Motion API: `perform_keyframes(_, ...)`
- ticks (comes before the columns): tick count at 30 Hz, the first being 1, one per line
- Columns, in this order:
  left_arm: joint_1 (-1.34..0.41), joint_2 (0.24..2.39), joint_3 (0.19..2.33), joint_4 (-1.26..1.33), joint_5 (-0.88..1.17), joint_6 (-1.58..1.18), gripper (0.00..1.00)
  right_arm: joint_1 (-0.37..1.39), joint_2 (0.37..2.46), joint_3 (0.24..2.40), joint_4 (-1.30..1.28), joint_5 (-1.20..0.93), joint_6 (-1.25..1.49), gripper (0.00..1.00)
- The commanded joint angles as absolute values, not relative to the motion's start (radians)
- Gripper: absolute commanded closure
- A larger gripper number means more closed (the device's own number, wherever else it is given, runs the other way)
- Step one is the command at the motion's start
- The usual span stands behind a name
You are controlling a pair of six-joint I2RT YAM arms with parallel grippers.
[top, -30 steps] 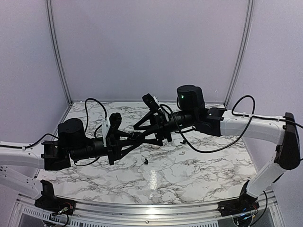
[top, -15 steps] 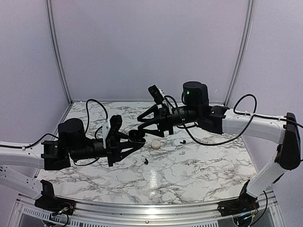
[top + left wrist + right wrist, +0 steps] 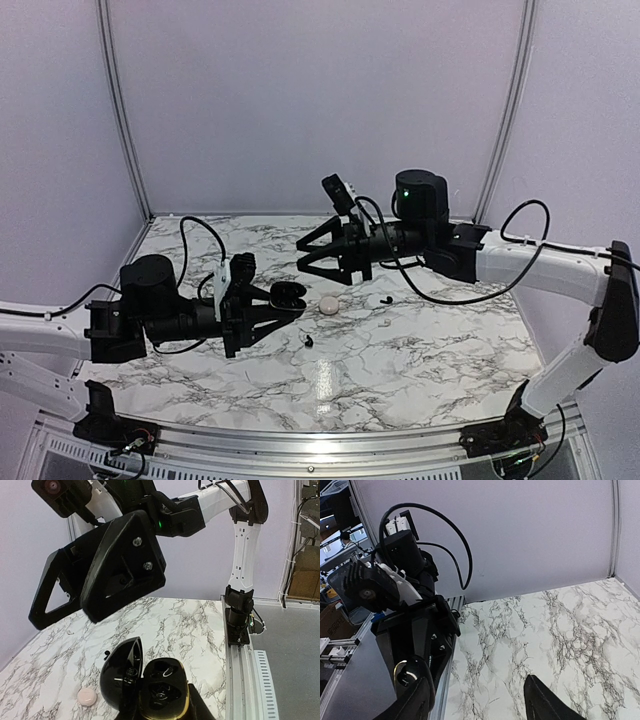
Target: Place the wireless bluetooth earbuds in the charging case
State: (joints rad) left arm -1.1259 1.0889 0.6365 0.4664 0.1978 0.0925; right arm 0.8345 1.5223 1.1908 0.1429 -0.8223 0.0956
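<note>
Left pincer (image 3: 268, 303) is gripping the charging case (image 3: 155, 687) above the table (image 3: 430, 370), well in from every edge. Right pincer (image 3: 308, 260) is hovering spread wide just beyond it, with open marble lying all around. The case is showing black with a gold rim, lid swung open, two dark hollows facing up; near earbud (image 3: 308, 341) and far earbud (image 3: 382, 299) are lying apart on the table, a cream pebble (image 3: 328, 306) sitting between them.

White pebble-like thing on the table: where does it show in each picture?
Top external: white pebble, mid-table, right of the open black case.
Left wrist: lower left, left of that case.
Right wrist: not in view.
Shared landmark: marble table.
</note>
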Motion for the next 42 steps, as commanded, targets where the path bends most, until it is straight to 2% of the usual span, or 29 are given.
perform_keyframes(1, -1.127, 1.038, 0.584, 0.488, 0.180, 0.167, 1.00, 0.816, 1.442, 1.178, 0.173, -0.845, 0.100, 0.35)
perform_keyframes(9, -1.127, 0.951, 0.501, 0.484, 0.159, 0.261, 1.00, 0.779, 1.367, 1.039, 0.117, -0.784, 0.089, 0.35)
perform_keyframes(15, -1.099, 0.899, 0.456, 0.497, 0.071, 0.172, 1.00, 0.779, 1.358, 0.903, 0.083, -0.667, 0.053, 0.38)
perform_keyframes(26, -1.071, 0.835, 0.376, 0.512, 0.028, 0.162, 1.00, 0.874, 1.583, 0.964, -0.068, -0.427, -0.012, 0.47)
perform_keyframes(28, -1.072, 0.829, 0.374, 0.512, 0.014, 0.162, 1.00, 0.898, 1.632, 0.968, -0.055, -0.404, 0.015, 0.46)
perform_keyframes(33, -1.071, 0.827, 0.376, 0.511, 0.007, 0.157, 1.00, 0.931, 1.728, 0.985, -0.010, -0.340, 0.089, 0.36)
perform_keyframes(42, -1.071, 0.821, 0.377, 0.512, 0.006, 0.154, 1.00, 0.892, 1.734, 0.989, 0.031, -0.289, 0.128, 0.35)
